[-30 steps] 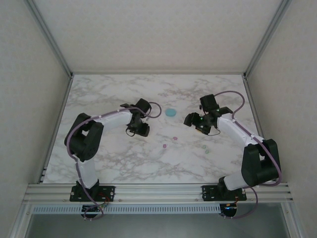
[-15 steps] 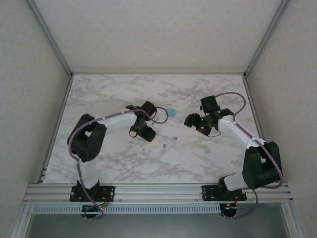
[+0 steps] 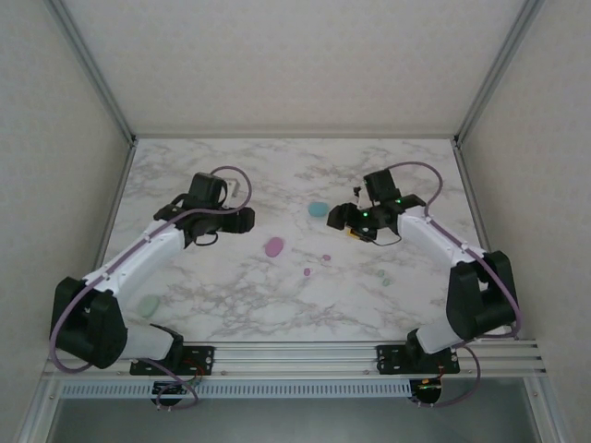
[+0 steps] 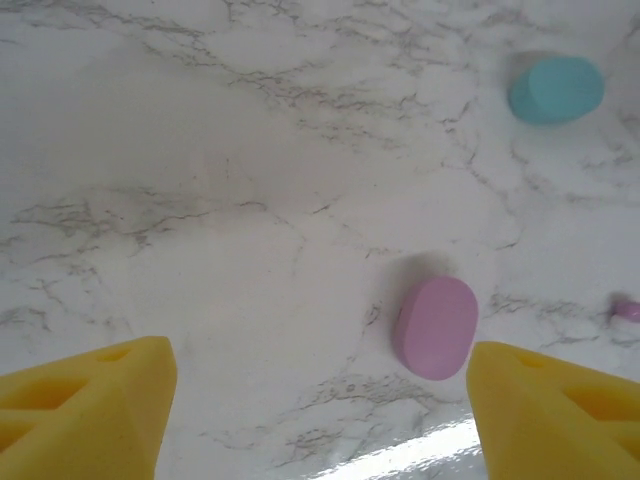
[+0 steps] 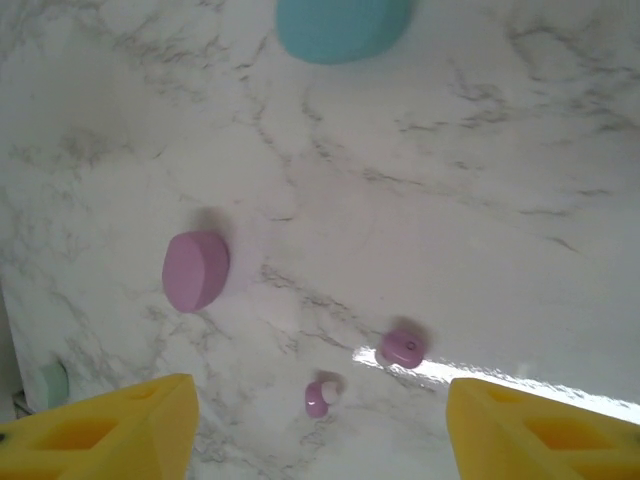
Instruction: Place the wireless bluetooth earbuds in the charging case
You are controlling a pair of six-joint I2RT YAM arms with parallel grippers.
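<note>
A pink-purple charging case lies shut on the marble table, also seen in the left wrist view and the right wrist view. A teal case lies further back. Two pink-purple earbuds lie loose; the right wrist view has them between and ahead of the fingers. Two pale green earbuds lie to the right. My left gripper is open, left of the pink case. My right gripper is open beside the teal case.
A pale green case lies near the front left, next to the left arm. Metal frame posts and white walls enclose the table on three sides. One pink earbud shows at the right edge of the left wrist view.
The left arm has swung back to the left and its jaws have opened, leaving the pink case lying free on the table. The right gripper has moved left toward the teal case.
</note>
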